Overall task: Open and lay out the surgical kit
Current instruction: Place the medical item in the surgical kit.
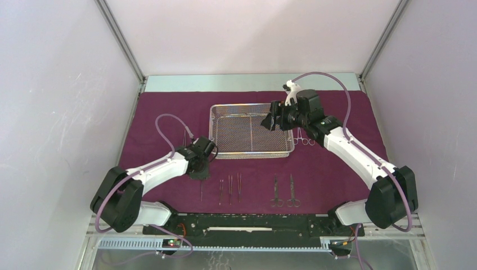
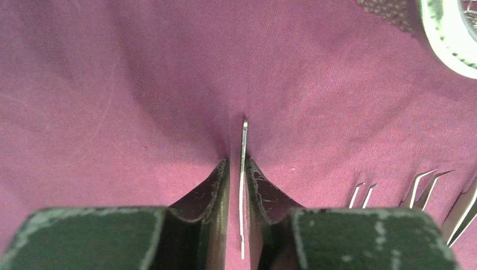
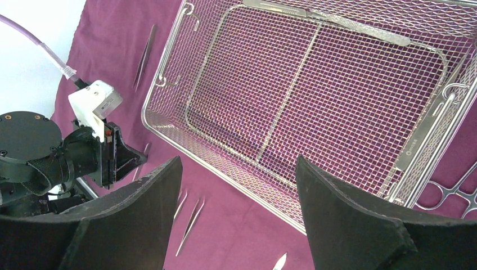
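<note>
At six o'clock on the maroon-purple cloth wrap [image 1: 326, 180], slim steel instruments [image 1: 229, 188] lie rowed; mostly done, I judge. My left gripper [image 2: 237, 164] stands barely parted around one more thin steel tool [image 2: 244, 146]. My right gripper [image 3: 239, 163] gapes empty above the rectangular silver wire-mesh tray [image 1: 242, 135].

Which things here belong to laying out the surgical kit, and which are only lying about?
Job: maroon cloth, mesh tray, tweezers, scissors, ring-handled clamps, slim steel instrument.
Not the job: lilac arm cable, black base rail.
</note>
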Available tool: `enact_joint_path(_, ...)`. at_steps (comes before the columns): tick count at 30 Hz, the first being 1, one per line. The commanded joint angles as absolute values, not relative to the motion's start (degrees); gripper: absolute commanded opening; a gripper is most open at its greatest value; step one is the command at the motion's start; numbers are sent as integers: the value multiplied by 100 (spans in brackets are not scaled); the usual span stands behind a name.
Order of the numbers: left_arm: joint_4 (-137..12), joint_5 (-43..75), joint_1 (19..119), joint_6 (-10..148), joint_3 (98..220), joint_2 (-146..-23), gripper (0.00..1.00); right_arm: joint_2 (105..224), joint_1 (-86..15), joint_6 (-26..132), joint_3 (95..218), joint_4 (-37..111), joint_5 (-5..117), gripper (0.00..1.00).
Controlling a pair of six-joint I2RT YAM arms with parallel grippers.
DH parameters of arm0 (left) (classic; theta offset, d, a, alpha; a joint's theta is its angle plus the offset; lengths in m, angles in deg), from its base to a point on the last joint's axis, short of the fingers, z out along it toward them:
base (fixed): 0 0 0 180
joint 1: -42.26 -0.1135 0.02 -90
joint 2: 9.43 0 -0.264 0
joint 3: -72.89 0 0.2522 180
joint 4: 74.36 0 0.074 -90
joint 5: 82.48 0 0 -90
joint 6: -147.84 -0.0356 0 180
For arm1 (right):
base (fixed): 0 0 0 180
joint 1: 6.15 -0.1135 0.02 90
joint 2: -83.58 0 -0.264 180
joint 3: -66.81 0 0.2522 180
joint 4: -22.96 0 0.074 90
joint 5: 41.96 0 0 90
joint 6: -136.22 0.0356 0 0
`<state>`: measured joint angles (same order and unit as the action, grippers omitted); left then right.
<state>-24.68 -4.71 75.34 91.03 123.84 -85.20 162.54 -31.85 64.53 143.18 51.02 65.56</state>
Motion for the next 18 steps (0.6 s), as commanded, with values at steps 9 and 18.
enact_joint_path(9, -2138, -898, 7561, 9362, 12544, -8300, 32, 16145, -3141, 6422, 14324, 4983, 6525, 82)
enact_joint_path(18, -2050, -962, 7565, 9337, 12605, -8121, 33, 16152, -3140, 6424, 14324, 4990, 6529, 82)
